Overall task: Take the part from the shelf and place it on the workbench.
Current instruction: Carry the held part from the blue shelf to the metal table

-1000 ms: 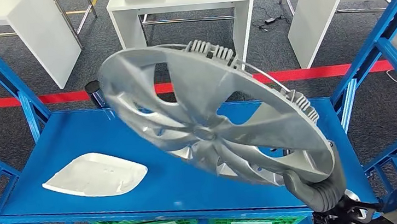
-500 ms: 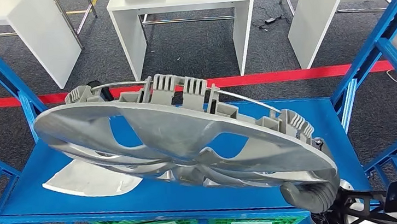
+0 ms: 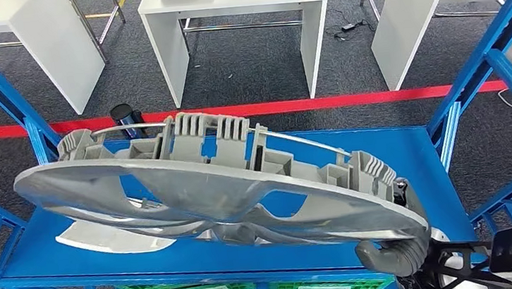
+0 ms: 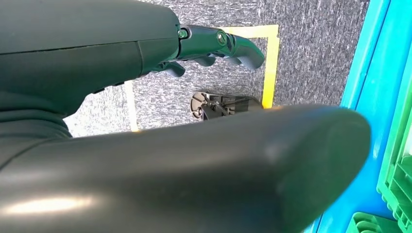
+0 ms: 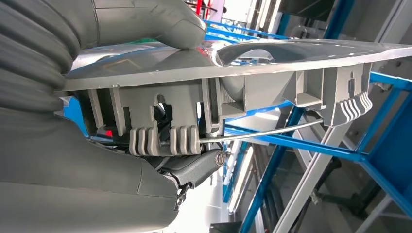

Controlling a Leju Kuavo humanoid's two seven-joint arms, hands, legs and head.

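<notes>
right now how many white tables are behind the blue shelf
3: one white table at far left, one in the middle behind the hubcap, one at far right. More may lie outside the picture.

The wheel cover (image 3: 222, 190) hides much of the white part (image 3: 99, 241) on the blue shelf (image 3: 56, 234) (and part of the right hand (image 3: 398, 251)); its fingers (image 5: 194, 167) sit half-concealed.
</notes>
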